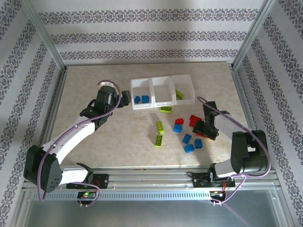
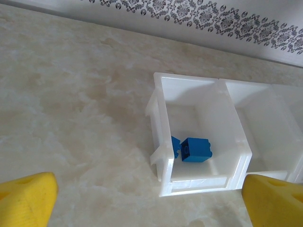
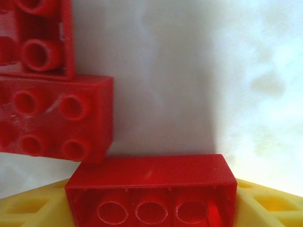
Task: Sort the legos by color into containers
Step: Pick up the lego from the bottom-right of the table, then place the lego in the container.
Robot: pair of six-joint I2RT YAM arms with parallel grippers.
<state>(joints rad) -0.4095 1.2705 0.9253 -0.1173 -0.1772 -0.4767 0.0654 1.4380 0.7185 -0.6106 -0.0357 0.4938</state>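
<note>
The white tray (image 1: 161, 105) of three joined containers stands at the back centre. Its left bin holds two blue legos (image 1: 141, 99), which lie near that bin's front wall (image 2: 196, 149); the right bin holds a lime green lego (image 1: 179, 94). My left gripper (image 1: 125, 99) hangs open just left of the tray, nothing between its yellow fingers (image 2: 26, 201). My right gripper (image 1: 206, 128) is down among the loose legos, closing on a red lego (image 3: 150, 175) that lies on its side, hollow underside toward the camera. Two more red legos (image 3: 57, 118) lie right beside it.
Loose on the table in front of the tray are three lime green legos (image 1: 160, 126), several blue ones (image 1: 189, 148) and red ones (image 1: 194, 119). The left half of the table (image 1: 94, 142) is bare marble. Metal frame posts and patterned walls ring the table.
</note>
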